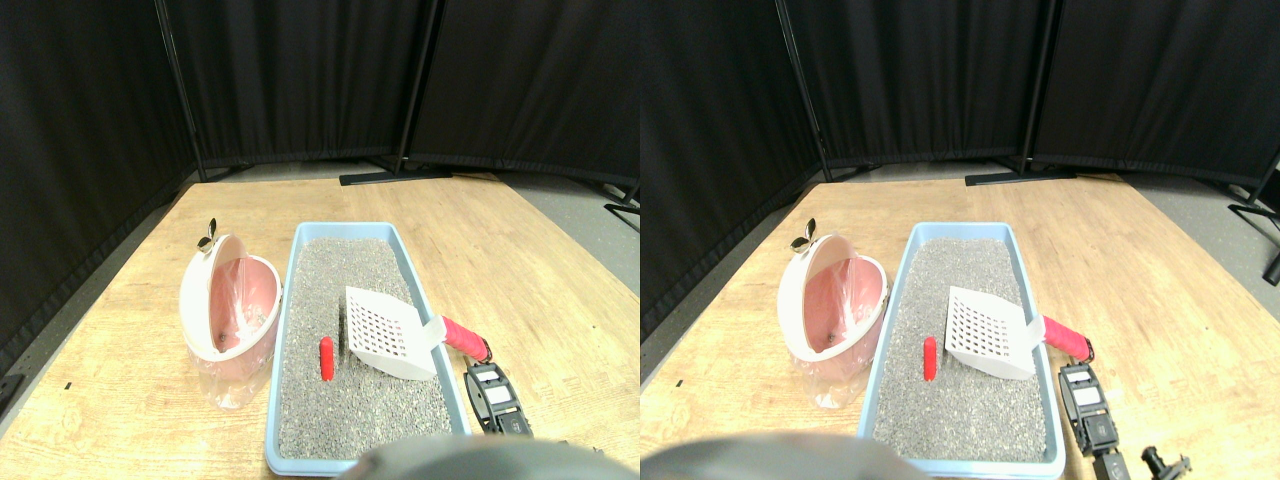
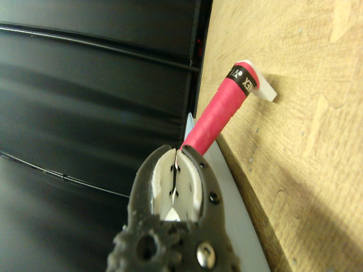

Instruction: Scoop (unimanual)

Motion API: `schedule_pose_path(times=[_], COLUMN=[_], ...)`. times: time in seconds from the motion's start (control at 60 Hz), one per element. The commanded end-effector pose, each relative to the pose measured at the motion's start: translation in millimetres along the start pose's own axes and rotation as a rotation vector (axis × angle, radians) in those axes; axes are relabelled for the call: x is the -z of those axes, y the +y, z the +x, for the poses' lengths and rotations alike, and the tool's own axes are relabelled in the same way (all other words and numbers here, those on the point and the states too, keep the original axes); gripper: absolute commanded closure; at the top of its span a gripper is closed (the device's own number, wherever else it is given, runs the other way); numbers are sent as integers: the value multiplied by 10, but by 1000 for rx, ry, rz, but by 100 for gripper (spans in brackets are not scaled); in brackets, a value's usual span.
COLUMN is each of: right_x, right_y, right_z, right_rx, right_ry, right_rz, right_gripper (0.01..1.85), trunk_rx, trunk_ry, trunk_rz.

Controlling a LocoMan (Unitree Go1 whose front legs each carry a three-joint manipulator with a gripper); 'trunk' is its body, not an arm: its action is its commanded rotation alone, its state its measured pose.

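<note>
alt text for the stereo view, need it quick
A white slotted scoop with a red wrapped handle rests in a blue litter tray, beside a small red object. A pink bin stands at the tray's left.

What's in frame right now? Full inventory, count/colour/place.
litter tray: 1, light blue, centre of the wooden table, filled with grey litter.
scoop: 1, white slotted head lying on the litter at the tray's right side, with a pink-red wrapped handle sticking out over the right rim.
red object: 1, small, red, on the litter just left of the scoop head.
bin: 1, pink with a white lid tipped open, clear bag liner, on the table left of the tray.
curtain panels: black, on stands along the back and left.
right gripper: 1, dark, beside the tray's right rim near the handle's end; jaws look closed, not gripping the handle.
</note>
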Motion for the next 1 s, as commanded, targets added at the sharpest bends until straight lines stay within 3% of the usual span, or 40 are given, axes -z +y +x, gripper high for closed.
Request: schedule_pose_path(times=[0.017, 0.25, 0.4, 0.5, 0.6, 0.717, 0.8, 1.0], right_x=[-73, -67, -50, -46, -59, -42, -20, 37], right_y=[-12, -53, -82, -119, -149, -169, -176, -169], right_z=[6, 34, 61, 81, 117, 155, 207, 283], right_rx=[7, -9, -29, -45, -38, -55, -44, -27], right_ry=[-43, -72, -136, -166, -143, -150, -114, -70], right_rz=[-9, 7, 70, 87, 94, 162, 195, 243], right_gripper=[145, 145, 144, 128, 111, 102, 93, 88], trunk_rx=[-6, 5, 17, 19, 21, 22, 22, 13], trunk_ry=[-4, -5, -2, -2, 0, 2, 2, 7], trunk_rz=[-4, 0, 0, -2, -3, -5, -5, -13])
